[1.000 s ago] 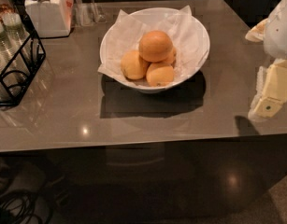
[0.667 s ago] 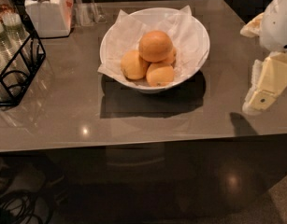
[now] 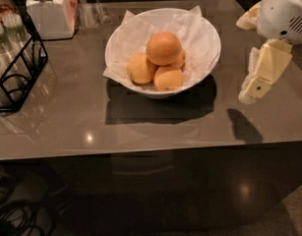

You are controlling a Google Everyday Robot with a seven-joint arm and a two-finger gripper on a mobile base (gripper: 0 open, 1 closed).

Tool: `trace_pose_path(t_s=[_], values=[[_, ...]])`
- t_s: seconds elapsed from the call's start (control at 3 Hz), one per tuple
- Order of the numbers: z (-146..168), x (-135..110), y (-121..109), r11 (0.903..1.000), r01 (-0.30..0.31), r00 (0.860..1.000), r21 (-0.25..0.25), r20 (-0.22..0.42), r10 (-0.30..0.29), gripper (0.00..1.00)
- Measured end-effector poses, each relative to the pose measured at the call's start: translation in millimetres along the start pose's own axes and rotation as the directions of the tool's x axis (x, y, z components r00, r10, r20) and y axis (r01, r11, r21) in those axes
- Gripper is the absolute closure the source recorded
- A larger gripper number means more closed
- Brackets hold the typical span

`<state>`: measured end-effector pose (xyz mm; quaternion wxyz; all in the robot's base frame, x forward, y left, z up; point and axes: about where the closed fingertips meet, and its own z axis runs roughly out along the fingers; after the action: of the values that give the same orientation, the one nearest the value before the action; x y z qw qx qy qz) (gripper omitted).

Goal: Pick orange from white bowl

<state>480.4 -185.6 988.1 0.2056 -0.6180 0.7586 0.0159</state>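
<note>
The gripper (image 3: 259,79) is hanging right of the white bowl (image 3: 213,57), its jaws open; approach seems underway, needing a reach over the orange (image 3: 163,48).

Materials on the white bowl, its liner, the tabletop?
White bowl: glazed ceramic or hard plastic, smooth rim; can't tell which. Liner: thin paper, crinkled, corners sticking up. Table: grey polished stone or laminate, glossy, mirrors light spots. Gripper, above the table right of the bowl: cream matte plastic, apparently.

White lidded jar (image 3: 51,14) back left; black wire rack (image 3: 23,75) beside, on grey table (image 3: 140,129).
</note>
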Motion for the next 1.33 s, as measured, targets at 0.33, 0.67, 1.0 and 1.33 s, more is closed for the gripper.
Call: trace_pose_path(t_s=[0.33, 0.67, 1.0, 1.33], values=[[11.2, -2.6, -18.1, 0.9985, -0.054, 0.993, -0.007, 0.104, 0.054, 0.00], [29.3, -19.8, -49.4, 0.9974, -0.059, 0.978, -0.043, 0.197, 0.066, 0.00], [47.3, -39.0, -71.7, 0.9951, -0.058, 0.960, -0.080, 0.268, 0.078, 0.00], [68.9, -56.9, -83.6, 0.9906, -0.049, 0.948, -0.128, 0.307, 0.087, 0.00]])
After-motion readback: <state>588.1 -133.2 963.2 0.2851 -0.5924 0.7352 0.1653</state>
